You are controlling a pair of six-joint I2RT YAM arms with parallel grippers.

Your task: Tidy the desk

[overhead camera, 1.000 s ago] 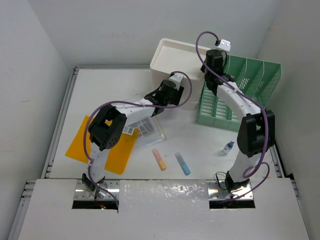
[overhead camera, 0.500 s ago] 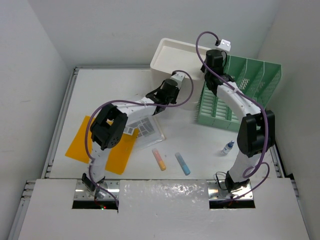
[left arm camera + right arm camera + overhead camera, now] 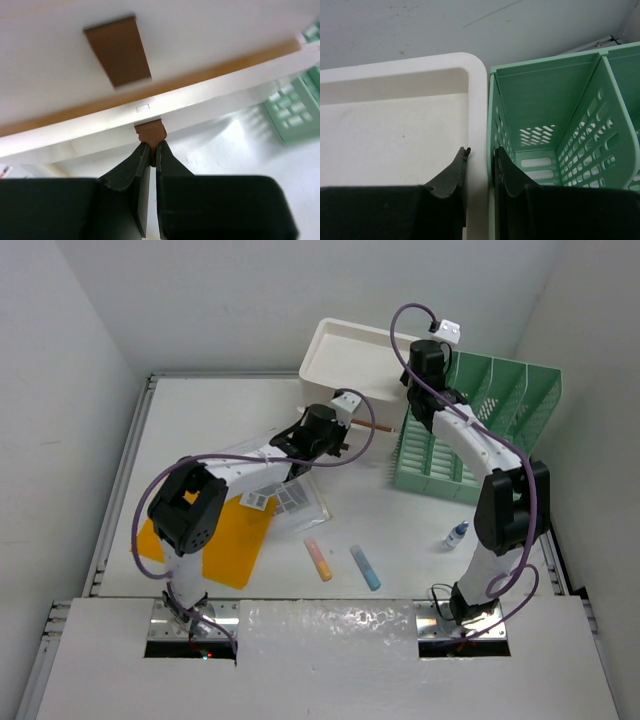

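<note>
The white drawer box [image 3: 350, 355] stands at the far edge of the desk [image 3: 200, 420], whose white top spreads out beneath and in front of it. The left pincer [image 3: 153, 147] is at the box's front, its jaws together and clamped on a small brown pull tab [image 3: 150, 132] on the edge of one drawer; a second brown pull [image 3: 117, 50] shows on the drawer front above it. The right pincer [image 3: 480, 152] is at the box's top right corner, one finger inside the top tray and the other on the outside, so it appears to grip the box's right rim, though the contact is hard to confirm. The green file rack [image 3: 500, 390] stands just beside the box on its right. In front of the box lie a clear sleeve of printed paper [image 3: 295, 502], an orange folder [image 3: 235, 550] further out to the left, and an orange marker [image 3: 318, 559] and a blue marker [image 3: 365, 567] side by side. A small blue-capped bottle [image 3: 456, 535] lies well in front of the box, to its right.
</note>
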